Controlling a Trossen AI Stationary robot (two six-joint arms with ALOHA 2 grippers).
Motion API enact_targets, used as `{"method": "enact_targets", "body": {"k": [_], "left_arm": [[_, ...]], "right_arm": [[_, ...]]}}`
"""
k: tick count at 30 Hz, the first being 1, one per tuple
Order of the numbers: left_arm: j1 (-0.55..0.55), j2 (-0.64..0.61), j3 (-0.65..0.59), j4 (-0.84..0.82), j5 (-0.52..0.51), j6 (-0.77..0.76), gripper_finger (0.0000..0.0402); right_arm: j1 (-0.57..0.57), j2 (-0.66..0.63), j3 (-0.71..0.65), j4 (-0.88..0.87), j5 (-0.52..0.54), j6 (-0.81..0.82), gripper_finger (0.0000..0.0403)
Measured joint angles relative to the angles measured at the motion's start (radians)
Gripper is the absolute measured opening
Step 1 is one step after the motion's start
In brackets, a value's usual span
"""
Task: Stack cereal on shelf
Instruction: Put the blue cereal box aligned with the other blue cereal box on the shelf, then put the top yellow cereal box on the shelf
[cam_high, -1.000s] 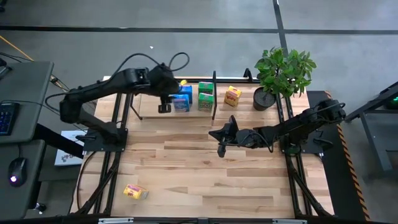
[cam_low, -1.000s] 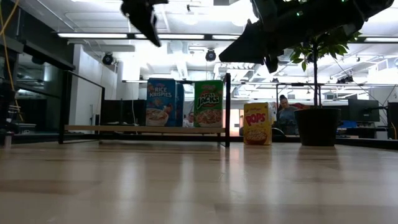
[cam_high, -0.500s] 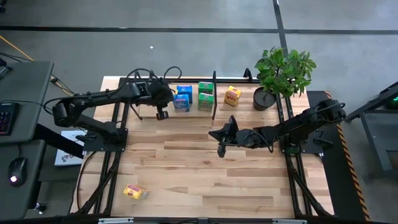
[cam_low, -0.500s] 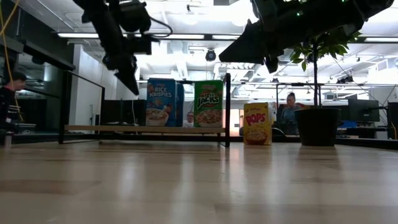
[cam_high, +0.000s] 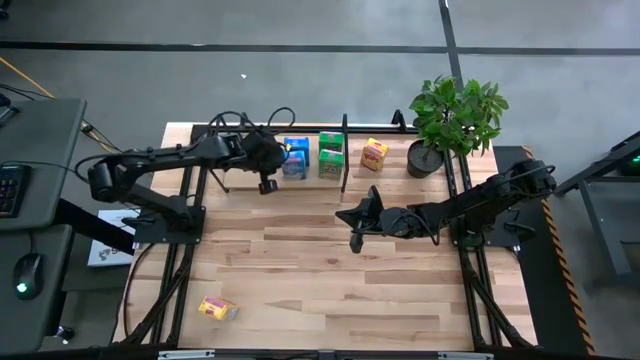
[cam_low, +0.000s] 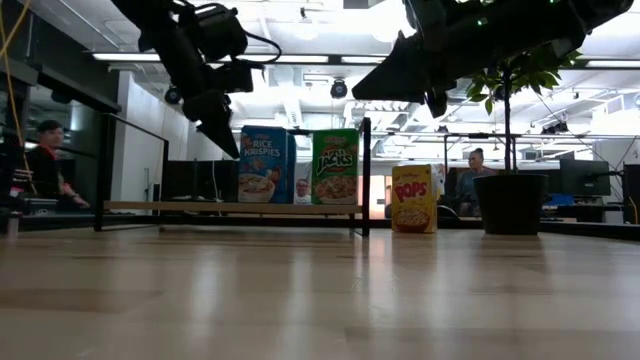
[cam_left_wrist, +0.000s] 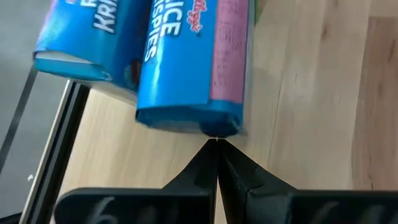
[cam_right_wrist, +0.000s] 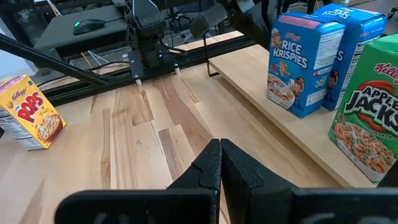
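Note:
Two blue cereal boxes (cam_high: 293, 158) and two green ones (cam_high: 331, 153) stand upright on the shelf (cam_high: 240, 180), left of its black divider (cam_high: 345, 150). A yellow-orange box (cam_high: 374, 153) stands on the tabletop right of the divider. Another yellow-orange box (cam_high: 217, 308) stands upright near the table's near left corner. My left gripper (cam_high: 266, 185) is shut, its tips (cam_left_wrist: 216, 142) at the nearer blue box's top edge (cam_left_wrist: 211, 127). My right gripper (cam_high: 355, 243) hovers shut over the table's middle, pointing left. My left gripper points its shut fingertips (cam_left_wrist: 211, 155) slanting down at the nearer blue box's top end (cam_left_wrist: 186, 118). I cannot tell whether they touch it. The box stands upright on the shelf.
A potted plant (cam_high: 455, 120) stands at the far right corner. Bare tabletop (cam_high: 330, 290) spreads in front of the shelf. People sit in the room behind the table (cam_low: 50, 165).
My left gripper has come down from high above the blue boxes to box height beside them, first swinging left, then edging back right toward the nearer blue box. The nearer blue box has shifted slightly right; the other boxes have stayed in place.

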Motion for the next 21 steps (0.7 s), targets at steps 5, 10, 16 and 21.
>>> {"method": "enact_targets", "body": {"k": [5,10,16,21], "left_arm": [[0.000,0.052,0.000,0.055,0.020,0.000,0.0000],[0.000,0.084,0.000,0.062,0.007,0.016,0.0000],[0.000,0.030,0.019,-0.024,-0.039,0.016,0.0000],[-0.002,-0.119,0.015,-0.094,0.009,-0.066,0.0000]], "right_arm": [[0.000,0.000,0.000,0.000,0.000,0.000,0.0000],[0.000,0.000,0.000,0.000,0.000,0.000,0.0000],[0.000,0.000,0.000,0.000,0.000,0.001,0.0000],[0.000,0.000,0.000,0.000,0.000,0.026,0.0000]]}}
